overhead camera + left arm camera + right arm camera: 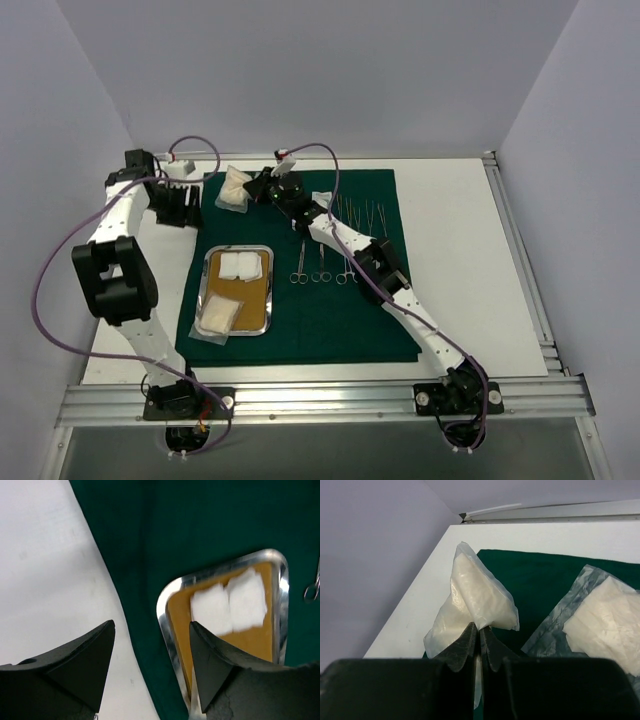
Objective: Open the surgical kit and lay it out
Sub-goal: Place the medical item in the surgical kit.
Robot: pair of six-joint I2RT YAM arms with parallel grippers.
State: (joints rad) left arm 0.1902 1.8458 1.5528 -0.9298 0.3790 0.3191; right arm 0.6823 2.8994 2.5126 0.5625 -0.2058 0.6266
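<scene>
Lying spread on the table point(470, 260), the green drape point(330, 320) carried the steel tray point(203, 290) at its near left, instruments point(322, 272) rowed beside it; farther back, the right gripper point(480, 630) pinched a clear gauze packet point(480, 592), while the left gripper point(150, 625) hung wide open, holding nothing.

Nothing can be read in any view. The gauze packet point(480, 597) shows no legible print, and the steel tray point(166, 596) bears no legible mark, brand or number.
</scene>
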